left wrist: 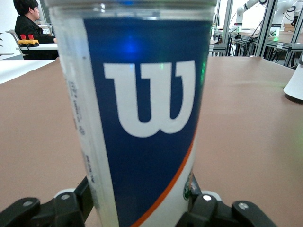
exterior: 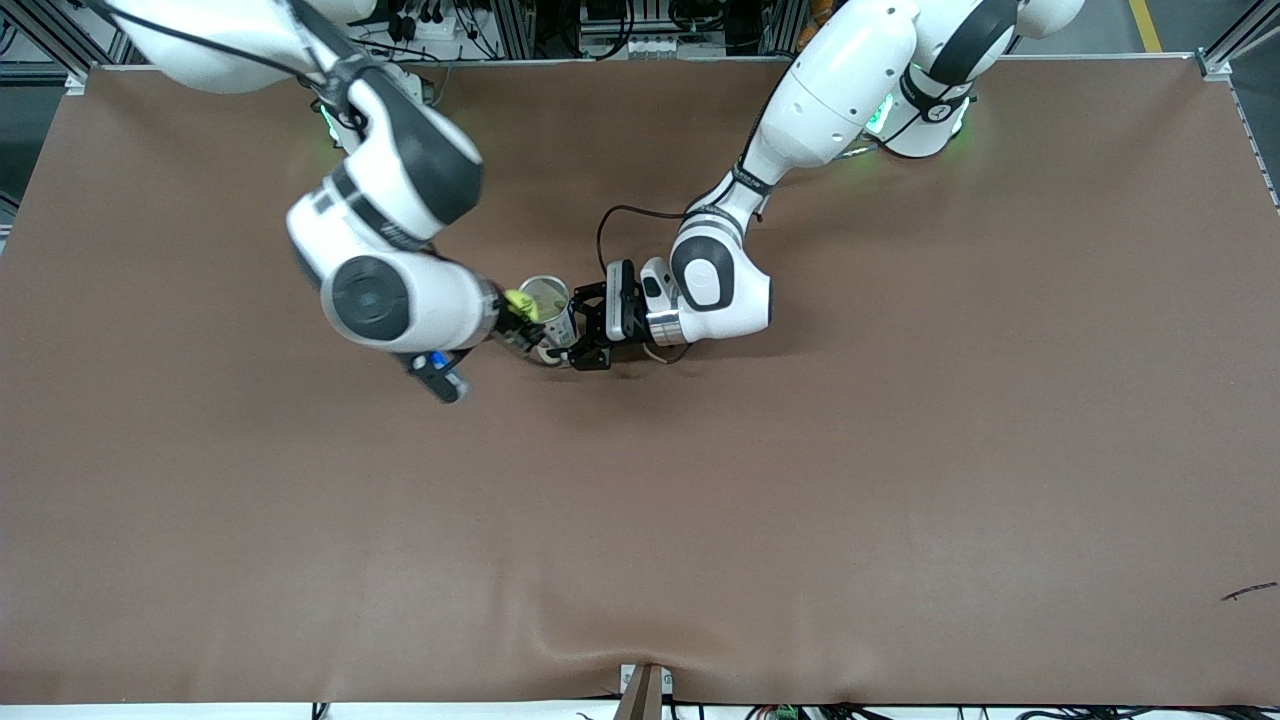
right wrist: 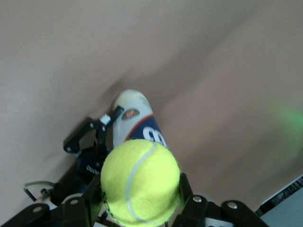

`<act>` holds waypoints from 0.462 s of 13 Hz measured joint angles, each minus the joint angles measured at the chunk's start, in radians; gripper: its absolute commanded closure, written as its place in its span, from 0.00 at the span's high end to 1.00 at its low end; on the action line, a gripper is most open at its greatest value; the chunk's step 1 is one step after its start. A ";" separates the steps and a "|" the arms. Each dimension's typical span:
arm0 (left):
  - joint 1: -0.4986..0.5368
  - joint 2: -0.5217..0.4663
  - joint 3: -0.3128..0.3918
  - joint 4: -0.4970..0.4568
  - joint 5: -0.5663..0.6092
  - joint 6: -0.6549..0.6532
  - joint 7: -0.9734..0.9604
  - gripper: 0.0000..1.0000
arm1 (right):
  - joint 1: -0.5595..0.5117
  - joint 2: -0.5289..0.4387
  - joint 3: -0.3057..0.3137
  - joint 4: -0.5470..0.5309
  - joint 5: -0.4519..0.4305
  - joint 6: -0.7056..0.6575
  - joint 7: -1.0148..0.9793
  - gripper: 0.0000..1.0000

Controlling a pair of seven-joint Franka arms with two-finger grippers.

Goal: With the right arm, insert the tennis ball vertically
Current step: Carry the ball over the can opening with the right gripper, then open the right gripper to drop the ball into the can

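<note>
Right wrist view: my right end effector (right wrist: 139,208) is clamped on the fuzzy yellow-green tennis ball (right wrist: 140,183) over the clear blue-labelled Wilson tube (exterior: 549,318), which the left end effector (left wrist: 137,208) clamps upright on the brown table (exterior: 800,480). Risk: ball off-centre catches rim, tips tube.

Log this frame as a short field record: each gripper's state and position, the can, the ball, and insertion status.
left gripper: closed around the lower part of the Wilson tennis ball can, holding it upright on the table
right gripper: shut on the tennis ball, over the can's open mouth
can: upright, lid off, blue label
tennis ball: yellow-green, gripped, above the can's rim
insertion: not yet done
</note>
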 measured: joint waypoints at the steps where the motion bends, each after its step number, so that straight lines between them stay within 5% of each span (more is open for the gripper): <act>1: 0.000 0.000 0.000 0.000 0.000 0.000 0.000 0.76 | 0.017 0.000 0.000 -0.007 0.000 0.000 0.024 0.55; 4: 0.000 0.000 0.000 0.000 0.000 0.000 0.000 0.76 | 0.047 -0.001 0.001 -0.044 -0.002 0.000 0.081 0.60; 5: 0.000 0.000 0.000 0.000 0.000 0.000 0.000 0.76 | 0.048 -0.001 0.001 -0.055 -0.002 0.000 0.086 0.75; 6: 0.000 0.000 0.000 0.000 0.000 0.000 0.000 0.76 | 0.048 -0.001 -0.002 -0.062 -0.003 0.000 0.089 1.00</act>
